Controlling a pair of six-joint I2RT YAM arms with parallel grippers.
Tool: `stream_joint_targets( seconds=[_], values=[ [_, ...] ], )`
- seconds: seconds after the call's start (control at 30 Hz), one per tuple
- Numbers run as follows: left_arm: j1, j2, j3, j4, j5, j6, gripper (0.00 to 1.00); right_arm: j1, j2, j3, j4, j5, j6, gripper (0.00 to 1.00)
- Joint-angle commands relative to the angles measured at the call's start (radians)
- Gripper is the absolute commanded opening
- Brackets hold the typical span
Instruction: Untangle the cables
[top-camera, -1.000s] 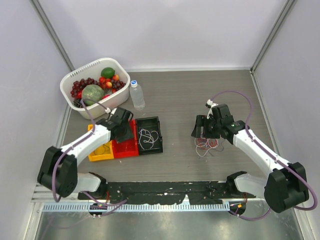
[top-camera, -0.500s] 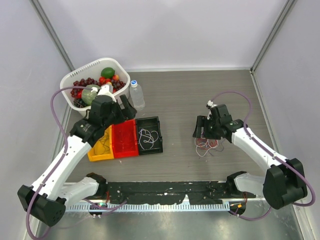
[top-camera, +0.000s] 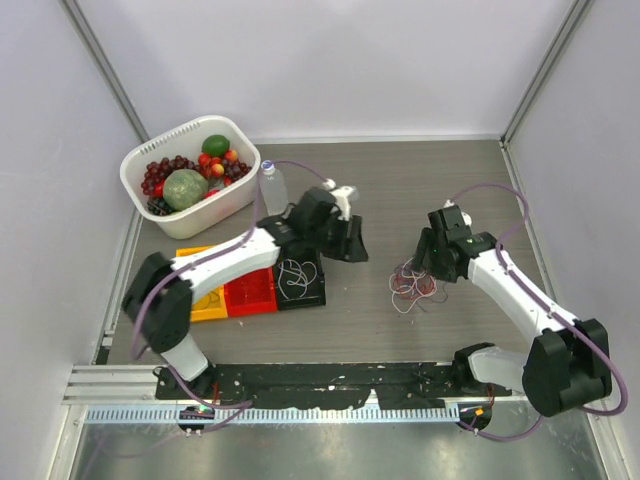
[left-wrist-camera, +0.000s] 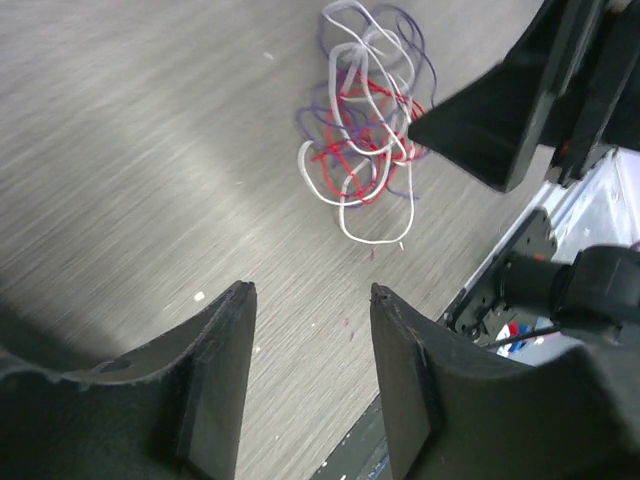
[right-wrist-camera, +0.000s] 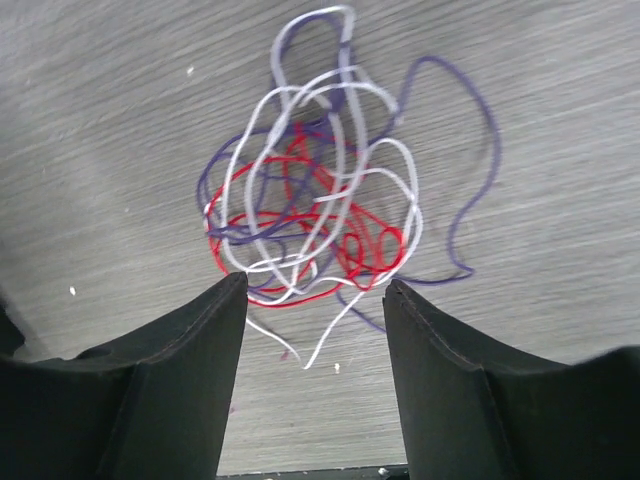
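On table (top-camera: 380, 190), right of centre: tangled red, white, purple cables (top-camera: 412, 285) (left-wrist-camera: 365, 160) (right-wrist-camera: 320, 220). Just above: right gripper (top-camera: 428, 266) (right-wrist-camera: 315, 300), fingers spread, holding nothing. Left of tangle, apart: left gripper (top-camera: 352, 242) (left-wrist-camera: 310, 300), likewise spread.

From above, the cables (top-camera: 412, 288) were too small for us to tell one strand from another, and the right gripper (top-camera: 425, 265) covered their far edge. In the left wrist view that gripper's black body hid the cables' right side and ran off the frame. Left of the cables, the left arm (top-camera: 270, 240) hid the black bin's (top-camera: 321, 288) far end. Both wrist cameras cropped their own fingers (right-wrist-camera: 170, 400) at the bottom edge.
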Motion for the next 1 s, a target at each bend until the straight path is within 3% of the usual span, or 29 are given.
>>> stream_joint_targets(
  seconds=[0.0, 0.07, 0.2, 0.43, 0.63, 0.97],
  values=[
    [-0.108, 0.175, 0.192, 0.021, 0.097, 0.1, 0.49, -0.101, -0.099, -0.039, -0.016, 0.008, 0.064, 0.59],
    [-0.129, 0.284, 0.269, 0.001, 0.126, 0.093, 0.37, -0.145, -0.117, -0.06, 0.005, -0.056, 0.046, 0.5],
    [-0.132, 0.451, 0.35, 0.025, 0.265, 0.031, 0.3, -0.147, -0.099, -0.091, 0.051, -0.217, 0.007, 0.45],
    [-0.137, 0.576, 0.444, 0.038, 0.33, -0.018, 0.31, -0.147, -0.08, -0.096, 0.082, -0.249, -0.01, 0.45],
    [-0.135, 0.614, 0.447, 0.028, 0.336, -0.027, 0.28, -0.147, -0.07, -0.097, 0.113, -0.299, -0.017, 0.45],
    [-0.135, 0.682, 0.512, 0.01, 0.331, -0.041, 0.31, -0.138, -0.041, -0.099, 0.12, -0.311, -0.014, 0.47]
  ],
)
